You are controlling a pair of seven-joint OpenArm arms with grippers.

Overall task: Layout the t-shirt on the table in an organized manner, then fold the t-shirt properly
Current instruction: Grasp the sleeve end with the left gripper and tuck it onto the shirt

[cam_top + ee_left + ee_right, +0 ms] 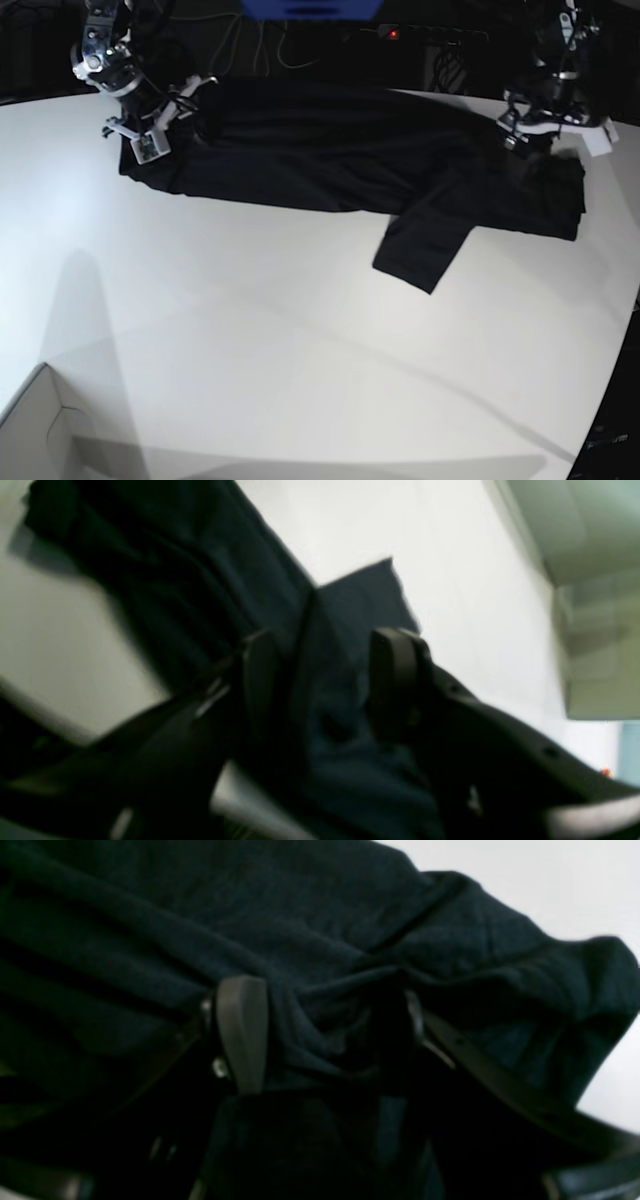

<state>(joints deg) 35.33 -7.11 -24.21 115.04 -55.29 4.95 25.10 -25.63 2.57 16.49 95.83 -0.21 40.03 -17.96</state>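
Note:
The black t-shirt (330, 150) lies stretched along the far side of the white table (300, 330), with one sleeve (420, 250) pointing toward the front. My left gripper (545, 135) is at the shirt's right end. In the left wrist view the gripper (322, 675) has shirt fabric (175, 570) below its open fingers. My right gripper (160, 130) is at the shirt's left end. In the right wrist view it (320, 1035) has bunched fabric (300, 915) below its open fingers, with folds running toward the gripper.
A white cardboard box corner (40, 430) sits at the front left. Cables and dark floor (300, 40) lie behind the table's far edge. The table's curved edge (620, 330) runs down the right. A blurred pale block (595, 630) stands beyond the left gripper.

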